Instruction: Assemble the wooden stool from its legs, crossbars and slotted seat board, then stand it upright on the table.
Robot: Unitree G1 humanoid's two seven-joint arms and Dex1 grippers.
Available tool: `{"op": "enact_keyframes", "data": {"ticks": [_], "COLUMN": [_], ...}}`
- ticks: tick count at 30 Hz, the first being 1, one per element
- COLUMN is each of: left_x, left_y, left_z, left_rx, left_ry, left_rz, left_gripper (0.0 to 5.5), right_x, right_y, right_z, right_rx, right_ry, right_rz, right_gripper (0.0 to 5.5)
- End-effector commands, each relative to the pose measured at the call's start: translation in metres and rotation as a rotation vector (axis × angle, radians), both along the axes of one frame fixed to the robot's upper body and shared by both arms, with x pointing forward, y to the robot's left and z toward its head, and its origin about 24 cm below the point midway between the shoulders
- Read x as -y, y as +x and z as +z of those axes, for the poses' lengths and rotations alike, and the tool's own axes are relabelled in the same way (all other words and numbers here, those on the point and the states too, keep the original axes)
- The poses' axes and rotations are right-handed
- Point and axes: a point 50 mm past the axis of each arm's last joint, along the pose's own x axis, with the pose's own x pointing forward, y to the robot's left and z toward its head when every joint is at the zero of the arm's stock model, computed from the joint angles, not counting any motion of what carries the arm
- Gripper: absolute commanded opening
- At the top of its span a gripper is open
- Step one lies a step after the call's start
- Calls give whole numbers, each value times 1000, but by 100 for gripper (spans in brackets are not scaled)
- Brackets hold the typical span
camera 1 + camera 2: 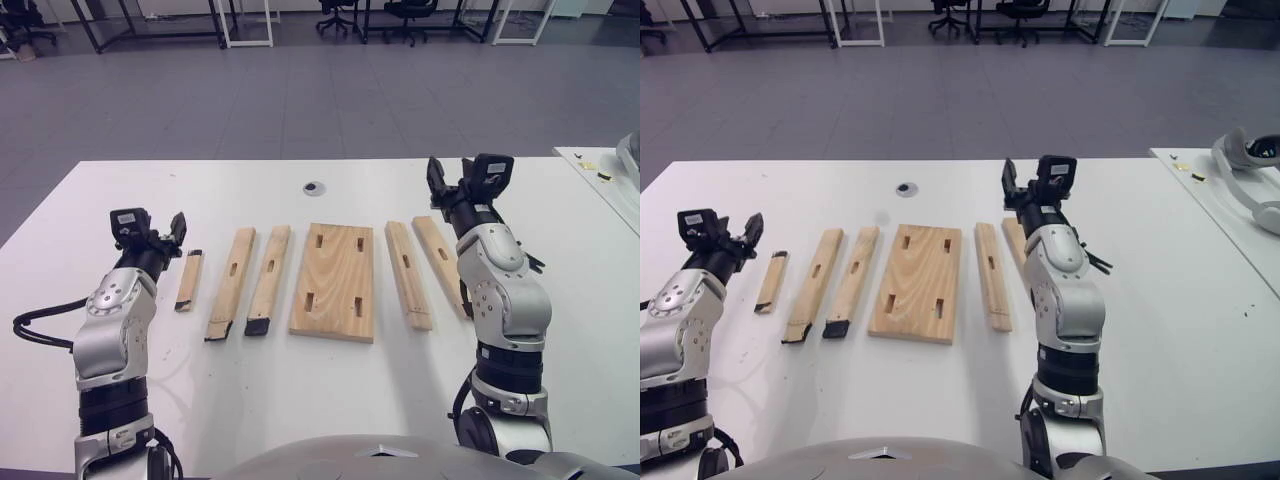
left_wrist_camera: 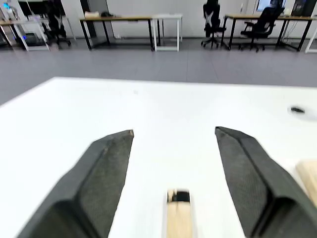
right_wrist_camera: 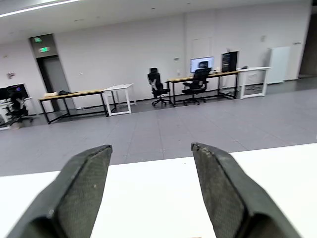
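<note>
Starting point: nothing joined yet

We see every piece lying flat and apart on the table (image 1: 150, 190): the seat board (image 1: 332, 282) in the middle, two legs (image 1: 232, 283) on each side, a short bar (image 1: 188, 280) at far left. Our left gripper (image 2: 174, 131) hangs spread and empty above that bar; our right gripper (image 3: 151, 147) gapes empty too. Every joint, we judge, remains to make.

One pale rectangular wooden seat board (image 1: 333, 281), frame centre; four slots in it.
Four long slotted pale wooden bars: left outer bar (image 1: 232, 283), left inner bar (image 1: 269, 279), right inner bar (image 1: 408, 273), right outer bar (image 1: 432, 238).
One short black-tipped wooden bar (image 1: 188, 279), far left.
One small dark round cap (image 1: 315, 187), upper centre.
</note>
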Motion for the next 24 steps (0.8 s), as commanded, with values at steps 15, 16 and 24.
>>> {"op": "enact_keyframes", "data": {"ticks": [15, 16, 24], "left_x": [-10, -11, -18], "left_y": [-41, -43, -50], "left_z": [-76, -78, -87], "left_rx": [-404, -412, -444], "left_ry": [-20, -11, 15], "left_rz": [-67, -75, -79], "left_gripper": [283, 272, 151], "right_x": [9, 9, 12], "right_y": [-5, -5, -6], "right_z": [5, 6, 6], "right_rx": [28, 29, 20], "right_ry": [15, 16, 69], "right_rz": [-120, -122, -149], "right_gripper": [303, 303, 303]}}
